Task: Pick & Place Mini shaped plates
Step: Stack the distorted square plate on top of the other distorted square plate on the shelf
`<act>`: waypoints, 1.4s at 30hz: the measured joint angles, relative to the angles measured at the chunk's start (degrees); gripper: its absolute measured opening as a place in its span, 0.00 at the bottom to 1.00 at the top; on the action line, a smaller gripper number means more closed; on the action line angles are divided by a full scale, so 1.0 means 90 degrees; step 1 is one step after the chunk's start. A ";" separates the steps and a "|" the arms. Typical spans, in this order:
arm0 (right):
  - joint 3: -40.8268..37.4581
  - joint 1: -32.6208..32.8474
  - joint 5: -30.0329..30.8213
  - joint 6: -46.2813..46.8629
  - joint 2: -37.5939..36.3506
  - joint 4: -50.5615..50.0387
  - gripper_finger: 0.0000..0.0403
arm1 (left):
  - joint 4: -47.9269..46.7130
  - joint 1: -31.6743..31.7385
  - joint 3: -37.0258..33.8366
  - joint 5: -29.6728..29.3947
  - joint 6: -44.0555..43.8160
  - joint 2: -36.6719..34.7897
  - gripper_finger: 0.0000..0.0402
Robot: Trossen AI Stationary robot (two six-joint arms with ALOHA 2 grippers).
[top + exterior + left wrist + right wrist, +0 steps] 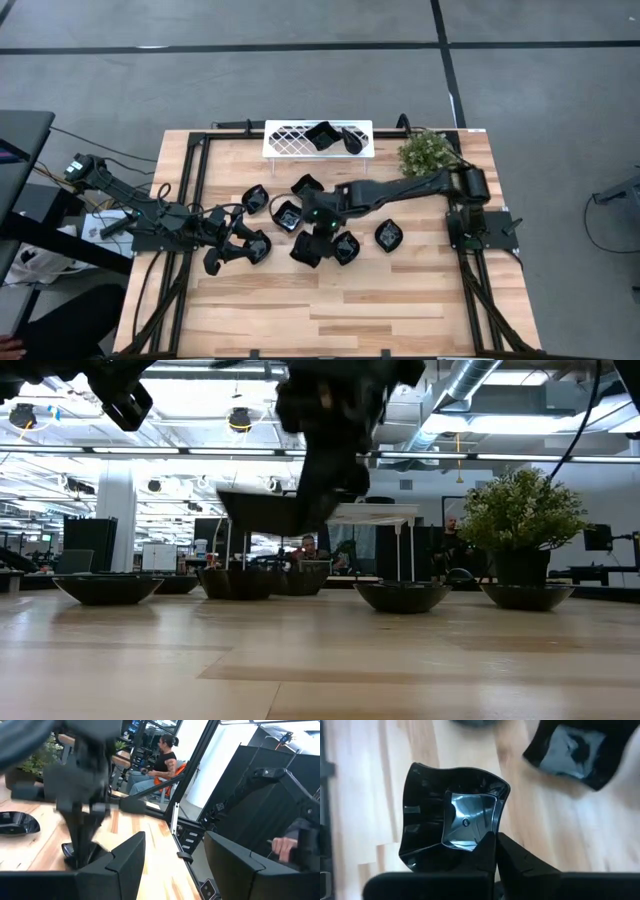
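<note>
My right gripper (496,842) is shut on the rim of a wavy-edged square black mini plate (452,827). That plate (270,512) hangs tilted above the table under the gripper (330,430), near the table's middle (306,249). Several more glossy black mini plates lie around it, such as one (388,235) to the right and one (255,198) to the left. Two others (322,135) sit on the white lattice tray (285,140). My left gripper (225,252) waits open at the left, with its fingers (125,865) apart and nothing between them.
A potted plant (425,152) stands at the back right corner beside the tray. Black frame rails (190,190) run along both table sides. Beyond the table a person (165,757) sits, and a hand (285,847) shows by the left arm's side.
</note>
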 joint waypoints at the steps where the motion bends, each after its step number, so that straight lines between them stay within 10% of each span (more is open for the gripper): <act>1: 0.0000 -0.0045 0.0000 0.0002 -0.0133 -0.0062 0.01 | -0.0001 0.0000 0.0000 0.0000 0.0000 0.0002 0.51; 19: 0.0000 -0.1688 0.0149 0.1114 -0.2256 0.0431 0.00 | 0.0004 0.0000 0.0000 0.0000 0.0000 -0.0001 0.51; 42: 0.0000 -0.3168 -0.0350 0.1156 -0.2364 0.0632 0.00 | 0.0005 0.0000 0.0000 -0.0002 -0.0002 0.0000 0.51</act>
